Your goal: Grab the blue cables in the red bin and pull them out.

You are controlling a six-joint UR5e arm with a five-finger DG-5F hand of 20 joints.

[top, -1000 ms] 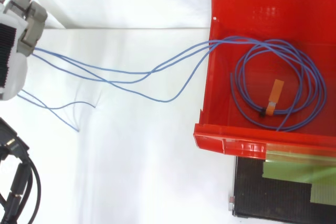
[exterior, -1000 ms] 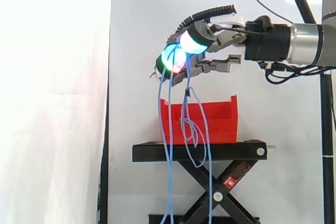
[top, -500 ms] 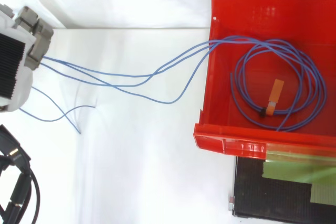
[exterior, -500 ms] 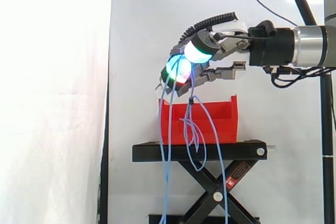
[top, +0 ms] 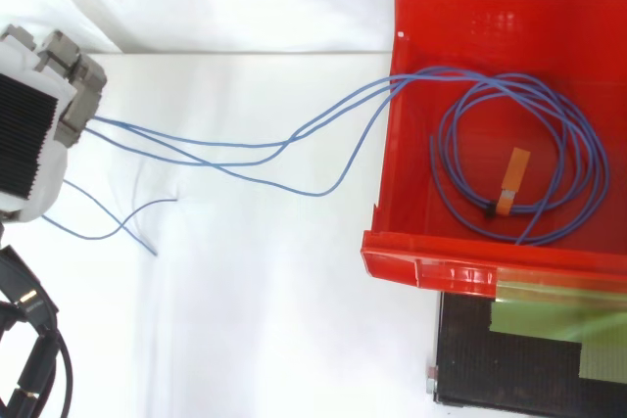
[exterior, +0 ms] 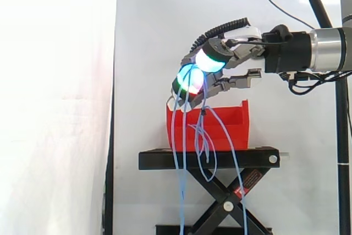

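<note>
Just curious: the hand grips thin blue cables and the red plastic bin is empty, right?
Not empty: the top view shows a coil of blue cable with an orange tag in the red plastic bin. The hand does grip blue cables.

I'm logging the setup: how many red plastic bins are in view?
1: the red plastic bin on the black scissor stand, with coiled blue cable inside. None seems hidden.

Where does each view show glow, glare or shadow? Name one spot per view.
Side view: the curtain is washed out to bright white on the left, and the hand's pads glow cyan and red. Top view: the blue cables throw faint shadows on the white surface, and the red bin's front lip shows a pale sheen.
</note>
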